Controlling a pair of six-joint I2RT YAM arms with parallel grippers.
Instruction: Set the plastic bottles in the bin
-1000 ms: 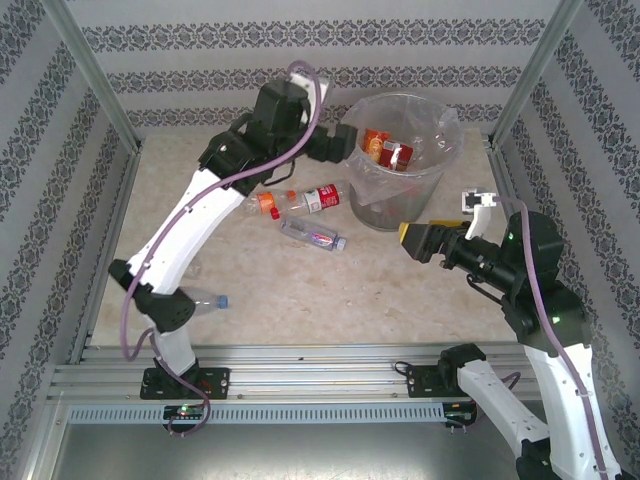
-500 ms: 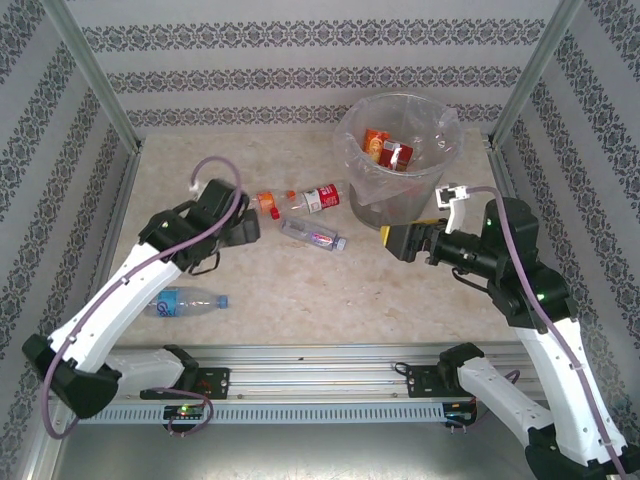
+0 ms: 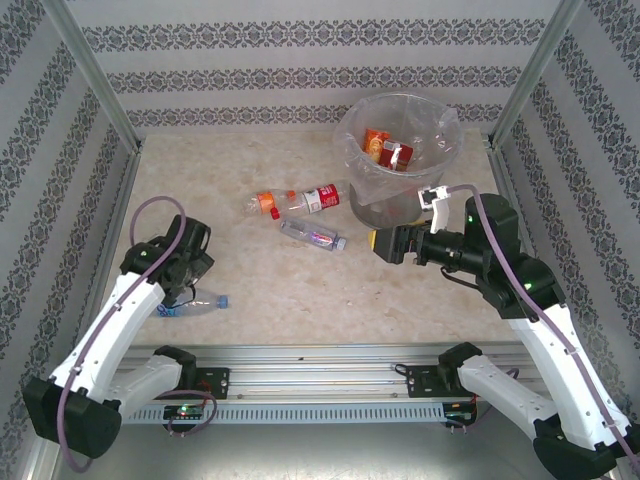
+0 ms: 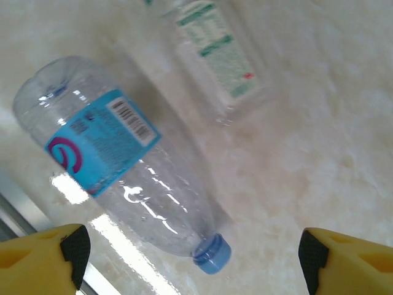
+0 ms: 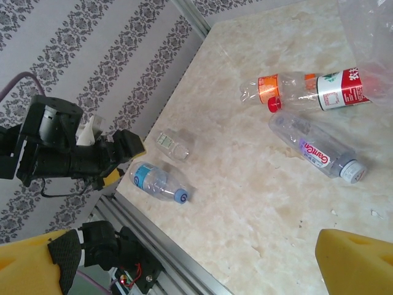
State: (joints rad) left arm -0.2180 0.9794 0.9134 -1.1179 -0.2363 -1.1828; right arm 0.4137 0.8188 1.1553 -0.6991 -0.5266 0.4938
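Note:
A clear plastic bottle with a blue label and blue cap (image 3: 200,302) (image 4: 116,160) (image 5: 156,180) lies near the front left edge. My left gripper (image 3: 188,285) (image 4: 191,261) (image 5: 126,157) hovers just above it, open, its yellow fingers wide on either side of the cap end. A small clear bottle with green print (image 4: 215,55) (image 5: 172,142) lies just beyond. An orange-label bottle (image 3: 265,203), a red-label bottle (image 3: 320,197) and a purple-label bottle (image 3: 312,235) lie mid-table. The bin (image 3: 400,205) at the back right holds an orange packet and a red box. My right gripper (image 3: 388,243) (image 5: 196,270) is open in front of the bin, holding nothing.
Patterned walls and aluminium posts (image 3: 95,80) enclose the table on three sides. An aluminium rail (image 3: 320,365) runs along the near edge, right beside the blue-label bottle. The bin's clear bag (image 5: 368,24) overhangs the red-label bottle's end in the right wrist view.
My left arm swung from the bin back down to the near left, over the blue-label bottle, its jaws narrowing slightly. My right gripper drifted a little left.

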